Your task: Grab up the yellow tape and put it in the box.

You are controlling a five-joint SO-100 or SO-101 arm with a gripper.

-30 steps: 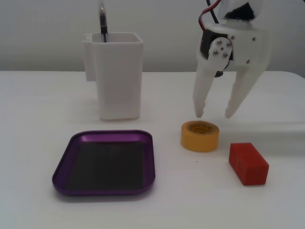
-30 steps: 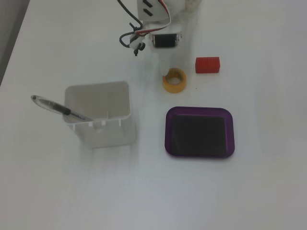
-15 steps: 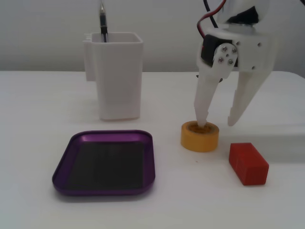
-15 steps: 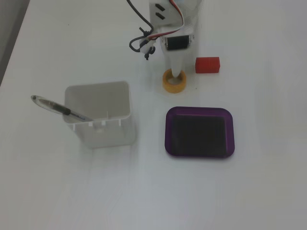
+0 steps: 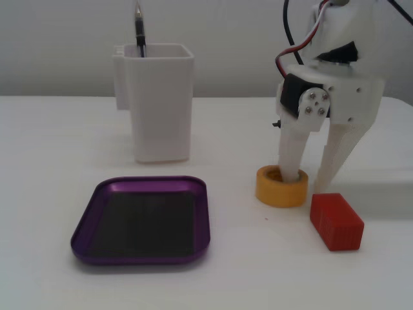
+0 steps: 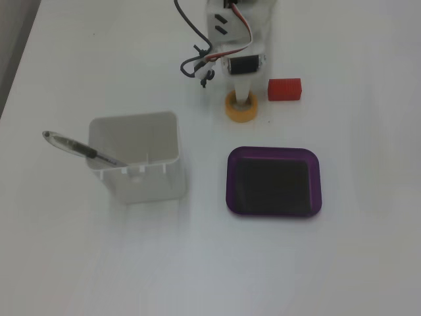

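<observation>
The yellow tape [image 5: 277, 192] lies flat on the white table, right of the box in a fixed view, and shows in another fixed view [image 6: 237, 113] too. My white gripper [image 5: 308, 181] points down over it, open. One finger [image 5: 292, 161] stands inside the roll's hollow core. The other finger [image 5: 332, 161] is outside the roll's right wall, slightly apart from it. The gripper [image 6: 243, 97] also shows from above. The box [image 5: 148, 184] is a purple tray with a dark bottom, empty, seen in both fixed views [image 6: 273, 151].
A red block [image 5: 335, 221] lies close beside the tape and the outer finger; it also shows from above [image 6: 284, 89]. A tall white container [image 5: 161, 103] with a pen [image 5: 139, 29] stands behind the tray, also seen from above [image 6: 135, 158].
</observation>
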